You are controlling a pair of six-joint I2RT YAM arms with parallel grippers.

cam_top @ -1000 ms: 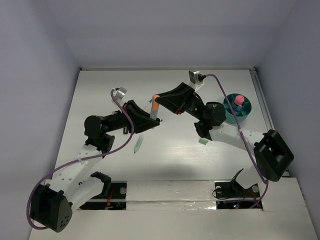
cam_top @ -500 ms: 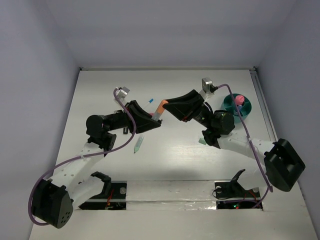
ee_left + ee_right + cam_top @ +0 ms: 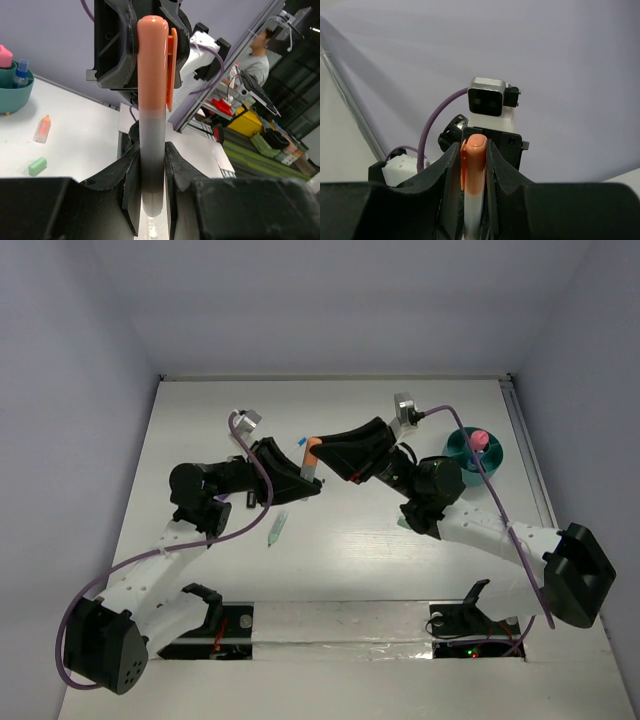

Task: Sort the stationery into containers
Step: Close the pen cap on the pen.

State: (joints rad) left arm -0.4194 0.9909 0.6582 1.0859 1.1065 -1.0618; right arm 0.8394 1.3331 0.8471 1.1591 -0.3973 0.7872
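Now, left jaws and right jaws alike tight on one orange-capped marker [image 3: 152, 115].

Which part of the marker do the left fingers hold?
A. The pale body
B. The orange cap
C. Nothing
A: in the left wrist view the left fingers clamp the marker on its pale body, and the orange cap stands clear of them.

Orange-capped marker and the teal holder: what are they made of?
The orange-capped marker looks plastic: smooth cap with soft sheen, moulded clip, pale satin barrel. The teal holder is probably moulded plastic: even colour, matte wall; too small to be sure.
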